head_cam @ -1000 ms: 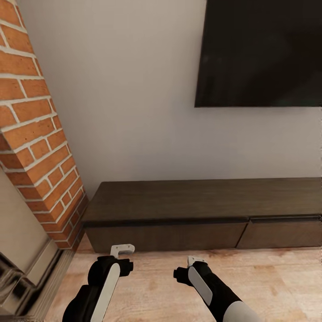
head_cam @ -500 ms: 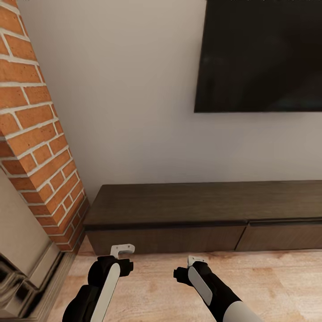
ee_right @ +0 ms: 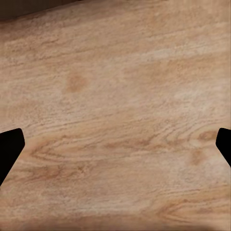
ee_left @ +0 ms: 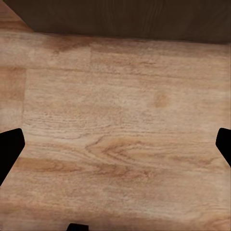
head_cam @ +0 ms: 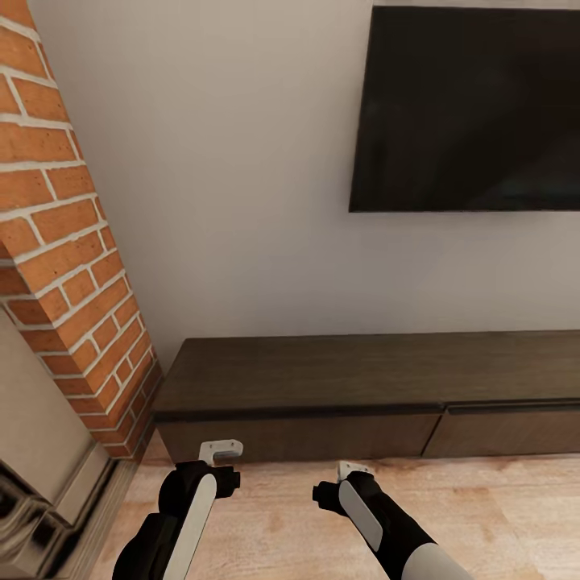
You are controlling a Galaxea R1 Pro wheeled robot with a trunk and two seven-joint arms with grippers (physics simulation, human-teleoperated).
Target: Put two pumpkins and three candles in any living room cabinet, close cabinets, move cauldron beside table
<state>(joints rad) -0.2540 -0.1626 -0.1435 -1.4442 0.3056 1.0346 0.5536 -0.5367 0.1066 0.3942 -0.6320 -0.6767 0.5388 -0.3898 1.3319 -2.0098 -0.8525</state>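
Cabinet (head_cam: 370,403) first: a long, low, dark wood unit standing against the white wall, under the black television (head_cam: 475,109) and just beside the brick fireplace (head_cam: 60,266). Its two fronts look flush and shut, with a thin seam between them toward the right. No pumpkins, candles or cauldron show anywhere, so I cannot say whether they already sit inside it or wait elsewhere in the room; shut doors would suit either case.

Both arms are held low over the wooden floor (head_cam: 499,515), short of the cabinet front. The left gripper (head_cam: 219,451) and the right gripper (head_cam: 352,470) carry nothing. In each wrist view the dark fingers (ee_left: 9,149) (ee_right: 9,147) sit far out at the two edges with bare planks between them — spread wide, released.

My reading is that the robot is travelling or lining up with the cabinet rather than handling anything. To do that well:
- keep the base square to the front, so a door or drawer has room to swing or slide out without hitting the arms
- stay clear of the fireplace hearth on the left
- keep the arms tucked and low while the base moves — the left gripper's pale tip is already near the cabinet's lower edge.
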